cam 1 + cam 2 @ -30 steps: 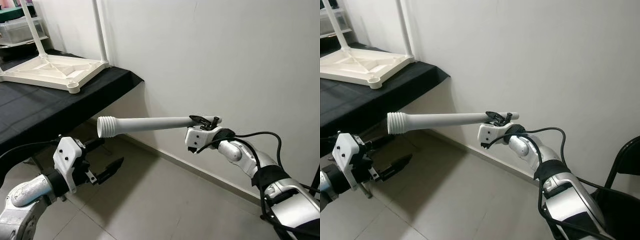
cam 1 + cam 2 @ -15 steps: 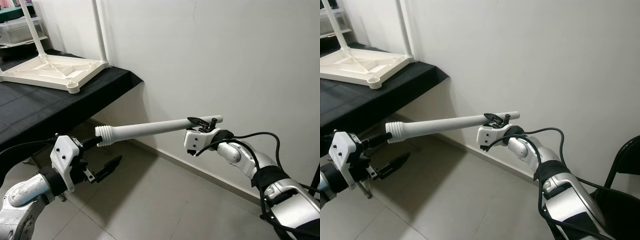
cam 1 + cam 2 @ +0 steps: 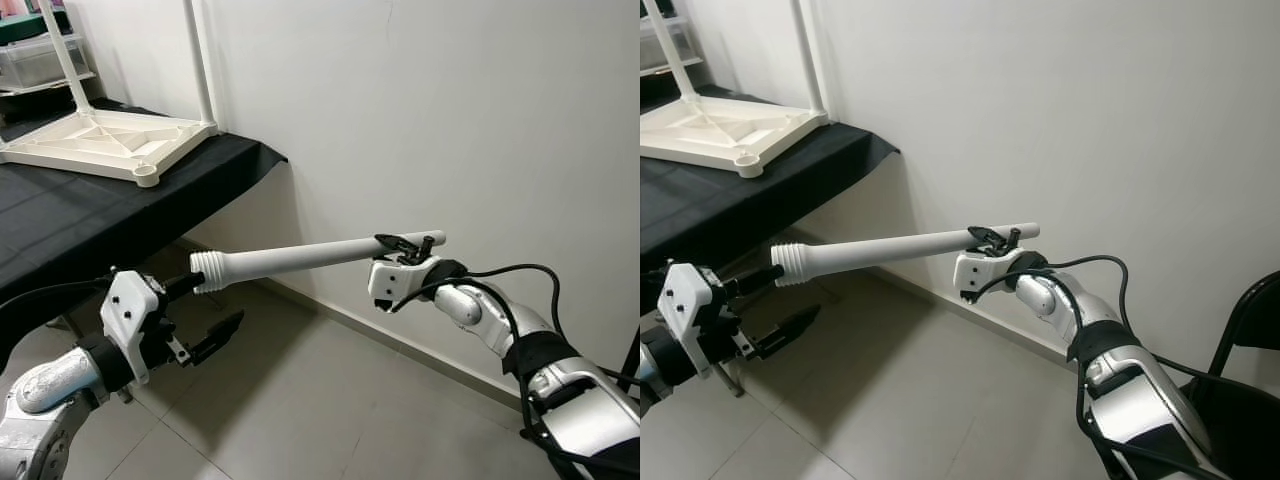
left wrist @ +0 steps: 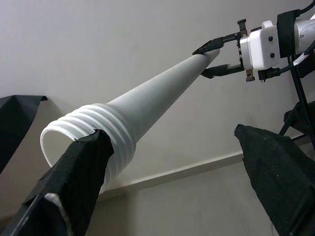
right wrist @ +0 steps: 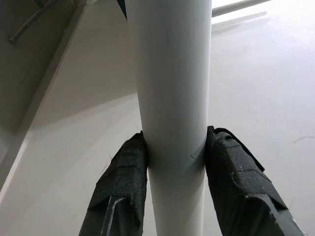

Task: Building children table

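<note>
1. Table top (image 3: pixel 105 140): lies upside down on the black-covered bench (image 3: pixel 60 225), against the wall (image 3: pixel 420 110); two legs (image 3: pixel 200 62) already stand up from its far corners; the near corner socket (image 3: pixel 147 174) is vacant.
2. Loose leg (image 3: pixel 310 255): held in the air over the tiled floor (image 3: pixel 320 420), near level, threaded end (image 3: pixel 208 270) lowest and toward my left, plain end toward the wall; well apart from the table top.
3. Right gripper (image 3: pixel 408 242): fingers (image 5: pixel 123 177) pressed against both sides of the leg near its plain end; I judge the whole weight is carried here.
4. Left gripper (image 3: pixel 205 310): spread wide; one finger (image 4: pixel 74 172) touches the threaded rim from outside, the other finger (image 4: pixel 275 167) stands well clear; no pinch made on this side.
5. Progress: two legs fitted as far as I can see; at least the near socket is unfilled; the fourth corner lies outside the frame, so I cannot tell its state.
6. Work in hand, by my judgement: a handover or a two-point hold on the leg, ahead of carrying it to the bench.
7. Remaining: bring the threaded end to the vacant socket, set the leg upright, screw it home.
8. Risk: a long leg gripped at one end may droop or twist; the thread could cross if it enters the socket tilted.
</note>
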Tool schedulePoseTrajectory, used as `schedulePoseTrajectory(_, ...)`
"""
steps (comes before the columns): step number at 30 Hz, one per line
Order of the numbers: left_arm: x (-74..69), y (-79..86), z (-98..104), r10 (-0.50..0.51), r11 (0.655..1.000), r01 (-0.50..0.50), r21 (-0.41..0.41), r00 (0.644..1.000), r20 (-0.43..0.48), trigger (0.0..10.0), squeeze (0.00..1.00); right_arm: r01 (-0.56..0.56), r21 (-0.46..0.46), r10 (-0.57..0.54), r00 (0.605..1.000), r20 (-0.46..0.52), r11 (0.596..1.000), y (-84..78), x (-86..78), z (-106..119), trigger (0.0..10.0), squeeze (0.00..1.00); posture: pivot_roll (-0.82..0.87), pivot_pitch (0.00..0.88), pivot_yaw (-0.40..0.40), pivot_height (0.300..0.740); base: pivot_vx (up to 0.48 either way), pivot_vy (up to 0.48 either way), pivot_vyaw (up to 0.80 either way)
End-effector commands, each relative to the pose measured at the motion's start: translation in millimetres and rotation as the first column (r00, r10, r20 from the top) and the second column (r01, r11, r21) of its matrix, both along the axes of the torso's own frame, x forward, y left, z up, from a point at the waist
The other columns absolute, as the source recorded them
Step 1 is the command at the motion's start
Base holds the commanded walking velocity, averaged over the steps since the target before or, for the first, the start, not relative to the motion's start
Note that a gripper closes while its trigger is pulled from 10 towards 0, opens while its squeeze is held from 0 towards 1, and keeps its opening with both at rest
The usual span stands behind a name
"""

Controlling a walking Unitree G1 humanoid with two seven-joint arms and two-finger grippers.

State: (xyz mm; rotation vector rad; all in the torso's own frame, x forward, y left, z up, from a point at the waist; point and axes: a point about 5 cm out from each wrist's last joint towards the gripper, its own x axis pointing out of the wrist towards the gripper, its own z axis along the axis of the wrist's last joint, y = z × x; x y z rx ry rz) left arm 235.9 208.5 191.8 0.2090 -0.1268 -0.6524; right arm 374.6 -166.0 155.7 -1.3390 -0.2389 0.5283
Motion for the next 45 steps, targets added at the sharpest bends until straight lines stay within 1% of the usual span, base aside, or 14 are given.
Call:
schedulePoseTrajectory(1,-0.6,1.4,2,-0.002,1.0,0.002,0.011,1.0,-0.004,10.0,0.0,-0.014,-0.002,0.014,1.0,0.006,1.0,0.9,-0.6,1,10.0,0.0,-0.05,0.0,-0.044,0.74,0.0,0.0,0.0)
schedulePoseTrajectory(28,-0.6,1.4,2,-0.002,1.0,0.002,0.011,1.0,-0.004,10.0,0.0,-0.014,-0.002,0.014,1.0,0.006,1.0,0.9,-0.6,1,10.0,0.0,-0.05,0.0,-0.044,0.74,0.0,0.0,0.0)
schedulePoseTrajectory(30,-0.8,2.1,2,0.001,1.0,-0.001,0.011,1.0,-0.004,10.0,0.0,-0.017,-0.002,0.017,1.0,0.007,1.0,1.2,-1.1,0,10.0,0.0,-0.05,0.0,0.0,0.74,0.0,0.0,0.0)
schedulePoseTrajectory(31,0.6,6.2,2,0.037,0.999,-0.038,0.021,0.999,0.01,10.0,0.0,0.175,0.132,-0.169,0.984,-0.055,0.976,-19.3,6.7,2,10.0,0.0,-0.06,0.0,0.0,0.74,0.0,0.0,0.0)
schedulePoseTrajectory(32,1.7,8.4,1,0.066,0.997,-0.066,0.026,0.998,0.021,10.0,0.0,0.332,0.286,-0.296,0.941,-0.163,0.899,-33.1,10.7,0,10.0,0.0,-0.06,0.0,0.0,0.74,0.0,0.0,0.0)
schedulePoseTrajectory(33,1.7,8.4,1,0.066,0.997,-0.066,0.026,0.998,0.021,10.0,0.0,0.332,0.286,-0.296,0.941,-0.163,0.899,-33.1,10.7,0,10.0,0.0,-0.06,0.0,0.0,0.74,0.0,0.0,0.0)
schedulePoseTrajectory(34,2.2,9.5,1,0.084,0.996,-0.085,0.027,0.996,0.028,10.0,0.0,0.432,0.4,-0.35,0.899,-0.264,0.808,-40.1,12.0,-3,10.0,0.0,-0.06,0.0,0.0,0.74,0.0,0.0,0.0)
schedulePoseTrajectory(35,2.2,9.5,1,0.084,0.996,-0.085,0.027,0.996,0.028,10.0,0.0,0.432,0.4,-0.35,0.899,-0.264,0.808,-40.1,12.0,-3,10.0,0.0,-0.06,0.0,0.0,0.74,0.0,0.0,0.0)
schedulePoseTrajectory(36,2.2,8.8,0,0.093,0.995,-0.094,0.022,0.995,0.031,10.0,0.0,0.501,0.506,-0.362,0.863,-0.353,0.702,-41.6,12.6,-7,10.0,0.0,-0.06,0.0,0.0,0.74,0.0,0.0,0.0)
schedulePoseTrajectory(37,1.9,7.5,0,0.093,0.996,-0.093,0.016,0.995,0.031,10.0,0.0,0.52,0.566,-0.351,0.853,-0.387,0.64,-39.2,13.1,-8,10.0,0.0,-0.05,0.0,0.0,0.74,0.0,0.0,0.0)
schedulePoseTrajectory(38,1.9,7.5,0,0.093,0.996,-0.093,0.016,0.995,0.031,10.0,0.0,0.52,0.566,-0.351,0.853,-0.387,0.64,-39.2,13.1,-8,10.0,0.0,-0.05,0.0,0.0,0.74,0.0,0.0,0.0)
schedulePoseTrajectory(39,1.8,6.4,0,0.091,0.996,-0.091,0.011,0.995,0.031,10.0,0.0,0.529,0.602,-0.354,0.848,-0.393,0.598,-37.3,13.1,-9,10.0,0.0,-0.05,0.0,0.0,0.74,0.0,0.0,0.0)
schedulePoseTrajectory(43,2.0,6.3,0,0.089,0.996,-0.089,0.011,0.996,0.031,10.0,0.0,0.526,0.598,-0.361,0.85,-0.383,0.605,-36.8,12.2,-10,10.0,0.0,-0.05,0.0,0.0,0.74,0.0,0.0,0.0)
schedulePoseTrajectory(45,3.1,6.8,0,0.092,0.996,-0.093,0.01,0.995,0.034,10.0,0.0,0.53,0.613,-0.349,0.848,-0.399,0.587,-35.2,12.0,-11,10.0,0.0,-0.06,0.0,0.0,0.74,0.0,0.0,0.0)
